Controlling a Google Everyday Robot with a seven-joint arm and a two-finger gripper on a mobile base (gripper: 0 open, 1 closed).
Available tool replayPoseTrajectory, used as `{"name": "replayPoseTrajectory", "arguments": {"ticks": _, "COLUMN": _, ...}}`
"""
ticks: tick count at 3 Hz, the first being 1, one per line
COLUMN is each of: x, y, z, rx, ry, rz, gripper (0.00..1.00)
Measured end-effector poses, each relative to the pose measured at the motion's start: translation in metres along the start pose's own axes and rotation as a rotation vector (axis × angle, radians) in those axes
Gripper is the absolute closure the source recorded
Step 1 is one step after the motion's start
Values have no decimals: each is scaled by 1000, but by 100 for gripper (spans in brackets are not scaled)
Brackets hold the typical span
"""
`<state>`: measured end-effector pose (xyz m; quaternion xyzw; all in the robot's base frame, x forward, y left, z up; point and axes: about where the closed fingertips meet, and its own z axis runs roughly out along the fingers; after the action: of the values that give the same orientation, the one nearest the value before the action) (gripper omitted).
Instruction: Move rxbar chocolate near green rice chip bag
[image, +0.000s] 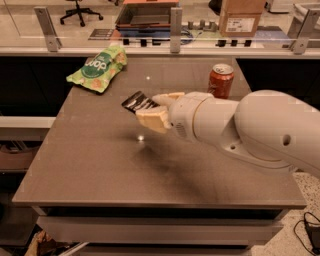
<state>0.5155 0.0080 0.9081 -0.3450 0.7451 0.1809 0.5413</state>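
My gripper (156, 108) is shut on the rxbar chocolate (138, 101), a flat black bar with white lettering, and holds it above the middle of the grey table (100, 165). The bar sticks out to the left of the cream fingers (152, 120). The green rice chip bag (98, 68), light green with a dark green round logo, lies at the table's far left corner, up and left of the bar. My white arm (250, 130) comes in from the right.
An orange soda can (221, 81) stands upright at the far right of the table, just behind my arm. A glass partition with metal posts (174, 22) runs behind the table. A cardboard box (240, 17) sits beyond it.
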Motion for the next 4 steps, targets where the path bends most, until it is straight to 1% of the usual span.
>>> {"name": "replayPoseTrajectory", "arguments": {"ticks": 2, "x": -33, "y": -62, "z": 29, "rx": 56, "ry": -31, "rz": -39, "gripper": 100}}
{"name": "replayPoseTrajectory", "arguments": {"ticks": 3, "x": -52, "y": -87, "z": 45, "rx": 86, "ry": -27, "rz": -78, "gripper": 100}}
{"name": "replayPoseTrajectory", "arguments": {"ticks": 4, "x": -70, "y": -111, "z": 67, "rx": 108, "ry": -9, "rz": -114, "gripper": 100}}
